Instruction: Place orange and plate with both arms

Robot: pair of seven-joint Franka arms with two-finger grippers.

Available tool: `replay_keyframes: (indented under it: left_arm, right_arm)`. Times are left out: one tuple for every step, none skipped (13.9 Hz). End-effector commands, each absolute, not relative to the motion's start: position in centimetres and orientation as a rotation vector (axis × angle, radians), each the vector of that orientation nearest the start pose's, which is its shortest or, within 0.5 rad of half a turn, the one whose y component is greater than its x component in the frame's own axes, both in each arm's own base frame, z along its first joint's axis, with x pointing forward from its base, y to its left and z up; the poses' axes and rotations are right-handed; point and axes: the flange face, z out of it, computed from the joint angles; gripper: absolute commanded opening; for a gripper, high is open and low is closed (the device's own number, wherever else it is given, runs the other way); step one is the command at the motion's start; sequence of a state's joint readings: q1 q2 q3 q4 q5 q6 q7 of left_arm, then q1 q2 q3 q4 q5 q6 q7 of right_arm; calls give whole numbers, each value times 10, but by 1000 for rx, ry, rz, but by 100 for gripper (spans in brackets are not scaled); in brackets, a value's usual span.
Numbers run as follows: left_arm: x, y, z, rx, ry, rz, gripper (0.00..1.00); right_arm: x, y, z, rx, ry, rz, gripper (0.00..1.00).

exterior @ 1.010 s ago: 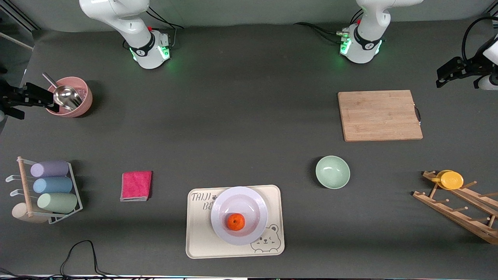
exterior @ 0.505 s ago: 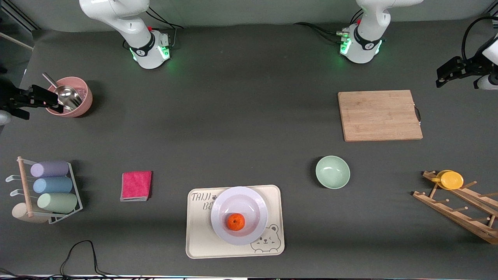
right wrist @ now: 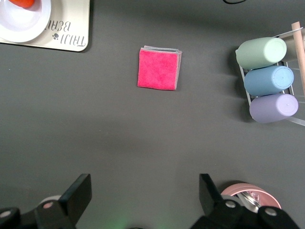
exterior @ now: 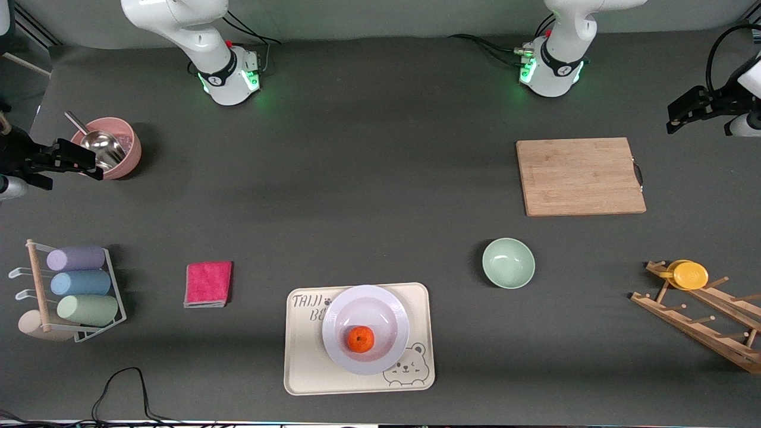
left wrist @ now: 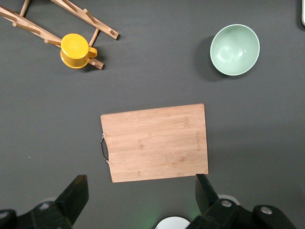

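Note:
The orange lies in the well of the white plate, which sits on the cream bear tray near the front camera. In the right wrist view a sliver of the orange and part of the plate show at the edge. My right gripper is open and empty, up in the air at the right arm's end of the table beside the pink bowl; its open jaws show in its wrist view. My left gripper is open and empty, high over the left arm's end, and its wrist view looks down on the cutting board.
A wooden cutting board, a mint-green bowl and a wooden rack with a yellow cup are toward the left arm's end. A pink bowl with a metal scoop, a pink cloth and a rack of pastel cups are toward the right arm's end.
My right gripper has come down only very slightly beside the pink bowl. The left gripper, orange and plate have hardly moved.

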State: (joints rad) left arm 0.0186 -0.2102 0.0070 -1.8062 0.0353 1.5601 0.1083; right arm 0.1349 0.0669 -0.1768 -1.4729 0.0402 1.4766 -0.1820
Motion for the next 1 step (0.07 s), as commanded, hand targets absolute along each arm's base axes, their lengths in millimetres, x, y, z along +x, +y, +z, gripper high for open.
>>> replay_keyframes:
  left_arm:
    - [486, 15, 626, -3111, 146, 72, 100]
  right_arm:
    - [555, -14, 630, -3116, -191, 71, 100]
